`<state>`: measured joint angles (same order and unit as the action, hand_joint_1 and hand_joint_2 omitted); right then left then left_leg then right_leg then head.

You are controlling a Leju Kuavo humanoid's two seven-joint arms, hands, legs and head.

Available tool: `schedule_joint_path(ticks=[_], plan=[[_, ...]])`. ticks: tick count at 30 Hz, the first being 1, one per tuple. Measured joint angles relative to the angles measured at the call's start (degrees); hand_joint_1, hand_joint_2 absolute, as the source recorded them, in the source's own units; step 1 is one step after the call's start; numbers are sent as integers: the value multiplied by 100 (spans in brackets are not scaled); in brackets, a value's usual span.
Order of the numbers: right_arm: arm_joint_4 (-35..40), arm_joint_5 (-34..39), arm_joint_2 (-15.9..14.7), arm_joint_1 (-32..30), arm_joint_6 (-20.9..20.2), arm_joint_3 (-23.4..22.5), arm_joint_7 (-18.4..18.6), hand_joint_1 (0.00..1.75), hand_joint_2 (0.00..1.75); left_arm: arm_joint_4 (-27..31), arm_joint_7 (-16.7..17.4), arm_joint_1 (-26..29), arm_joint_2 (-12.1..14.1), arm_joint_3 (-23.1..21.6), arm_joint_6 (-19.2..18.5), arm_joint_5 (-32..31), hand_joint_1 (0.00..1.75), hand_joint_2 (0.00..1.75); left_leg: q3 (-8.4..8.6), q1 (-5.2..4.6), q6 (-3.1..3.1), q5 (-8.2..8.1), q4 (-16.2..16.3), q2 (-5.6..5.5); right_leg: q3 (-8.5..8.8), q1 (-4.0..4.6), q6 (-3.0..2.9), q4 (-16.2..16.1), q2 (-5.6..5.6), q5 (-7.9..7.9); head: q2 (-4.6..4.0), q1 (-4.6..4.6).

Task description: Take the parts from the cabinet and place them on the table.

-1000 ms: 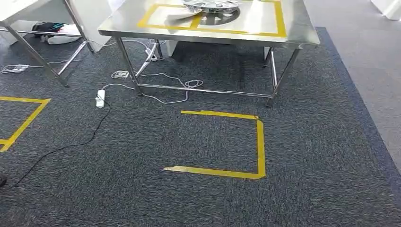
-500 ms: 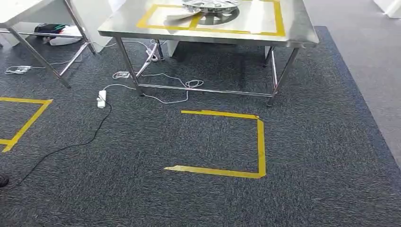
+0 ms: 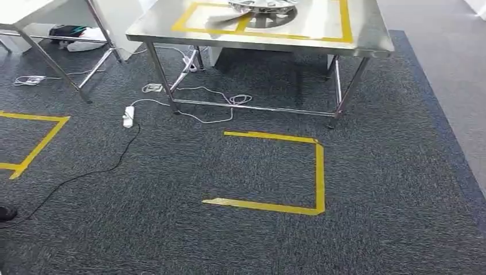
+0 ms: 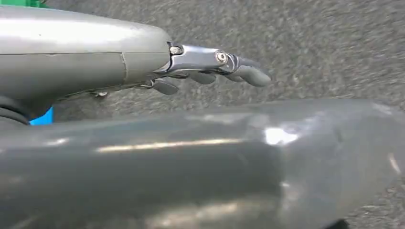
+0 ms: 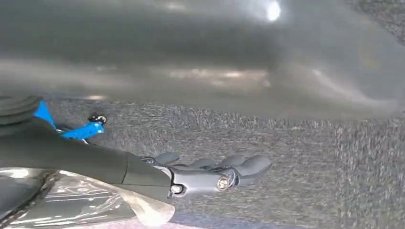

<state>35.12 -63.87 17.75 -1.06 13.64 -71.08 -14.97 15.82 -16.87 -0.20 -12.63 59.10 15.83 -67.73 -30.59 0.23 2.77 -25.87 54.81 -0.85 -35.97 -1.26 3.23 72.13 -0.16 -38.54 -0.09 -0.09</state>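
Note:
A steel table (image 3: 369,35) stands ahead across the carpet in the head view, its top marked with a yellow tape rectangle (image 3: 344,23). A round silver part (image 3: 265,6) with spokes lies on it at the picture's top edge, partly cut off. My left hand (image 4: 215,67) hangs over the grey carpet with its fingers stretched out and nothing in them. In the right wrist view my right hand (image 5: 212,171) also hangs over the carpet, fingers straight and holding nothing. The cabinet is outside these views.
A three-sided yellow tape outline, open on the left, marks the carpet in front of the table. A white power strip (image 3: 128,116) and loose cables (image 3: 215,117) lie by the table's left legs. A second steel table (image 3: 49,57) stands at the far left. Bare grey floor (image 3: 447,51) borders the carpet on the right.
The whole head picture has shifted slightly to the right and the table sits a little higher, so the camera has moved. Nothing on the floor or table has moved.

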Motion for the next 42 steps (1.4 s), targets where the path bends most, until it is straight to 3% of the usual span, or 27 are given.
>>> schedule_joint_path(ticks=[1, 3, 4, 5, 6, 10, 12, 14, 15, 16, 17, 19, 20, 21, 25, 27, 28, 30, 31, 32, 34, 35, 36, 38, 40, 41, 42], plan=[[-2, -9, 0, -2, 0, 0, 4, 0, 0, 0, 2, 2, 0, 2, -13, 2, 0, 0, -14, 16, -21, 8, 15, -40, -17, -20, 20, 10, -1, 87, 0, 2], [-11, -11, 0, -6, -2, -7, 4, 0, 0, 0, 2, -2, -2, 7, -26, 6, 0, 0, -39, 66, -98, -2, 74, -167, 336, -84, 77, -699, 19, 568, 0, 0], [-11, -13, 0, -5, -2, -9, 4, 0, 0, 0, 2, -9, -4, 9, -31, 6, 0, 0, -70, 101, -162, -22, 142, -235, 637, -132, 118, -1285, 115, 834, 0, 2], [-22, -15, 4, -3, -2, -11, 6, 0, 0, 2, 2, -17, 11, 13, -31, 6, 0, 0, -127, 101, -230, -47, 221, -290, 786, -172, 172, -1556, 432, 740, 0, 15], [-35, -37, 15, 7, -9, -9, 7, 0, 0, 2, 17, -29, 13, 22, -52, 6, 0, 0, -183, 82, -291, -75, 322, -342, 741, -136, 47, -1569, 415, 743, 0, 39], [-83, -182, 11, 12, -24, -44, 15, 0, 0, 0, 179, 5, 17, 48, -212, -64, 0, 0, -241, 136, -417, -13, 312, -476, 716, -107, -166, -1490, 166, 769, 0, 2], [-144, -269, -4, 26, -22, -46, 9, 0, 0, 0, 260, -14, -20, 68, -133, -24, 0, 0, -453, 109, -417, -399, 810, -91, 729, -79, -236, -1493, 46, 794, 0, -48], [-221, -308, -37, 21, -20, -48, 11, 0, 0, 0, 306, -56, -57, 96, -70, -2, 0, 0, -851, 104, -416, -855, 1725, 15, 698, -34, -261, -1487, -120, 810, 0, -52], [-245, -312, -59, 23, -20, -50, 11, 0, 0, 0, 308, -63, -72, 101, -59, 0, 0, 0, -986, 104, -406, -963, 2071, 28, 686, -14, -262, -1486, -201, 810, 0, -52], [-265, -315, -74, 29, -20, -50, 11, 0, 0, -2, 310, -53, -83, 105, -55, 0, 0, 0, -991, 102, -391, -945, 2136, 33, 685, 1, -265, -1486, -269, 808, 0, -52], [-286, -315, -87, 41, -20, -50, 11, 0, 0, -2, 310, -46, -98, 116, -53, 0, 0, 0, -873, 93, -360, -787, 1955, 41, 689, 16, -269, -1486, -341, 805, 0, -53], [-315, -325, -94, 74, -20, -52, 11, 0, 0, -2, 310, -46, -116, 136, -18, 6, 0, 0, -378, 49, -263, -308, 1006, 158, 715, 34, -270, -1487, -464, 793, 0, -55], [-332, -349, -96, 85, -20, -52, 11, 0, 0, -2, 313, -54, -127, 138, 11, 4, 0, 0, -153, 0, -196, -160, 564, 386, 724, 35, -261, -1489, -514, 783, 0, -54], [-359, -369, -103, 86, -15, -52, 9, 0, 0, -2, 313, -80, -136, 138, 26, -5, 0, 0, -92, -72, -178, -260, 401, 556, 720, 80, -223, -1473, -574, 759, 0, -55], [-461, -450, -153, 140, 17, -50, 2, 0, 0, -20, 312, -66, -190, 149, 56, -11, 0, 0, -155, -84, -103, -208, 310, 292, 766, 65, -88, -1515, -823, 763, 0, -57], [-505, -498, -199, 148, 53, -46, -7, 0, 0, -22, 313, -62, -208, 166, 85, -11, 0, 0, -125, -39, -40, -155, 264, 186, 606, 31, -52, -1231, -306, 490, 0, -13], [-542, -527, -225, 143, 66, -46, -9, 0, 0, -22, 313, -78, -212, 172, 85, -13, 0, 0, -147, -39, -7, -136, 264, 121, 407, 26, -43, -794, -134, 248, 0, 13], [-595, -544, -262, 114, 77, -48, -7, 0, 0, -31, 313, -89, -230, 179, 96, -20, 0, 0, -178, -63, 20, -118, 269, -37, -56, 32, -38, 123, -8, -81, 0, 13], [-612, -562, -269, 111, 79, -48, -7, 0, 0, -35, 313, -88, -236, 184, 98, -24, 0, 0, -180, -72, 27, -113, 271, -111, -156, 35, -43, 273, 4, -51, 0, 9], [-630, -579, -282, 109, 81, -50, -7, 0, 0, -37, 313, -79, -236, 188, 103, -26, 0, 0, -174, -80, 23, -110, 272, -195, -123, 37, -52, 141, 7, 126, 0, 9], [-662, -625, -289, 112, 83, -57, -13, 0, 0, -46, 313, -74, -240, 197, 103, -31, 0, 0, -168, -85, 10, -103, 289, -353, 221, 36, -84, -674, 71, 653, 0, 7], [-669, -645, -291, 113, 85, -57, -17, 0, 0, -46, 315, -80, -240, 199, 103, -44, 0, 0, -173, -84, 5, -102, 307, -431, 462, 35, -117, -1209, 279, 909, 0, 9], [-677, -666, -310, 116, 87, -59, -22, 0, 0, -48, 313, -91, -249, 201, 103, -55, 0, 0, -197, -107, -27, -109, 328, -474, 545, 25, -145, -1402, 516, 830, 0, 9], [-706, -713, -317, 113, 103, -61, -39, 0, 0, -50, 310, -104, -260, 205, 100, -64, 0, 0, -253, -77, -99, -87, 341, -607, 578, 38, -164, -1475, 424, 830, 0, 4], [-717, -734, -317, 129, 109, -61, -46, 0, 0, -50, 308, -71, -269, 219, 100, -66, 0, 0, -289, -60, -180, -47, 321, -737, 638, 47, -249, -1505, 305, 865, 0, 4], [-730, -754, -317, 139, 118, -63, -48, 0, 0, -50, 308, -70, -262, 232, 98, -66, 0, 0, -294, -59, -188, -87, 384, -634, 659, -2, -290, -1559, 205, 910, 0, 0], [-730, -780, -332, 143, 144, -66, -55, 0, 0, -50, 299, -63, -269, 236, 98, -66, 0, 0, -381, -80, -231, -243, 569, -311, 671, 6, -308, -1575, 146, 912, 0, -22]])
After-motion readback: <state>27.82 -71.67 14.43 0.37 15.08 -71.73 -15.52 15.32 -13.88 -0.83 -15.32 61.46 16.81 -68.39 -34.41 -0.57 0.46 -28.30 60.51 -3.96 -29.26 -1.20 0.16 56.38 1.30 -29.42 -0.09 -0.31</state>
